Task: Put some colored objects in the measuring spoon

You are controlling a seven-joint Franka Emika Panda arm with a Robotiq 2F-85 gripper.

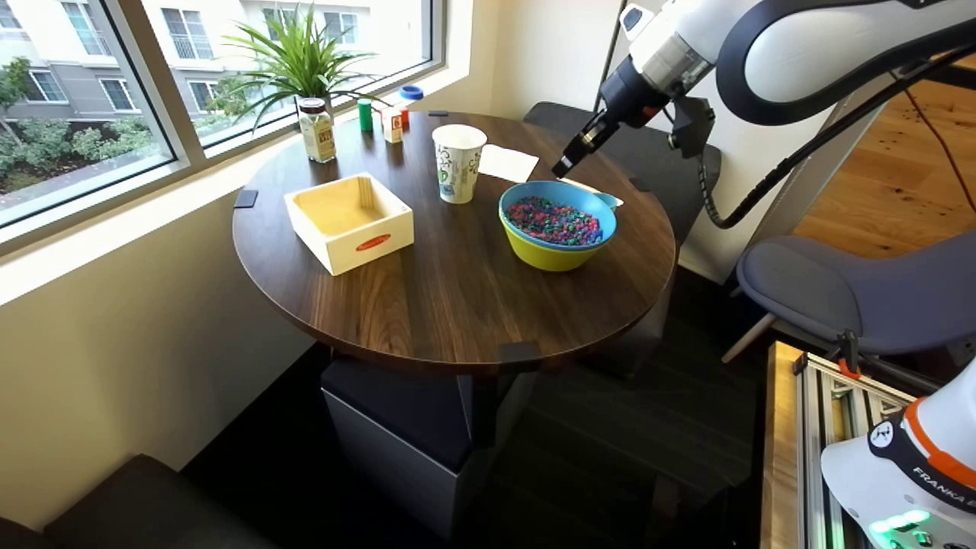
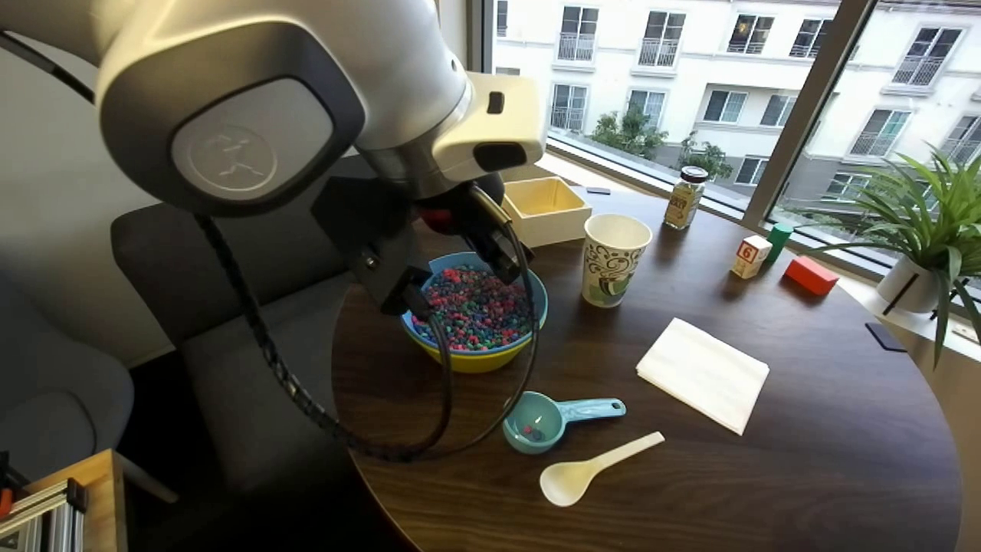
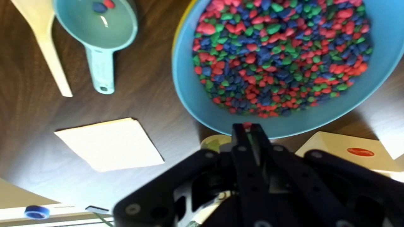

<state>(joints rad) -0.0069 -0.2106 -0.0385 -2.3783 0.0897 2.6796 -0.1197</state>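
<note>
The colored objects point(image 1: 555, 221) are tiny red, green and blue pieces heaped in a blue bowl; they also show in an exterior view point(image 2: 475, 310) and the wrist view point(image 3: 281, 60). The measuring spoon point(image 2: 534, 423) is a light blue scoop lying on the table; the wrist view shows it point(image 3: 101, 28) with a red and a blue piece inside. My gripper point(image 3: 247, 127) is shut on a small red piece point(image 3: 247, 125) at its fingertips; something green shows just behind it. In an exterior view my gripper point(image 1: 564, 166) is above the bowl's far rim.
The blue bowl point(image 1: 526, 191) sits in a yellow-green bowl point(image 1: 549, 259). A cream wooden spoon point(image 2: 567, 481) lies beside the measuring spoon. A paper cup point(image 1: 457, 164), napkin point(image 2: 701, 372), wooden box point(image 1: 347, 248), glass jar point(image 1: 317, 131) and small blocks point(image 2: 751, 255) stand around.
</note>
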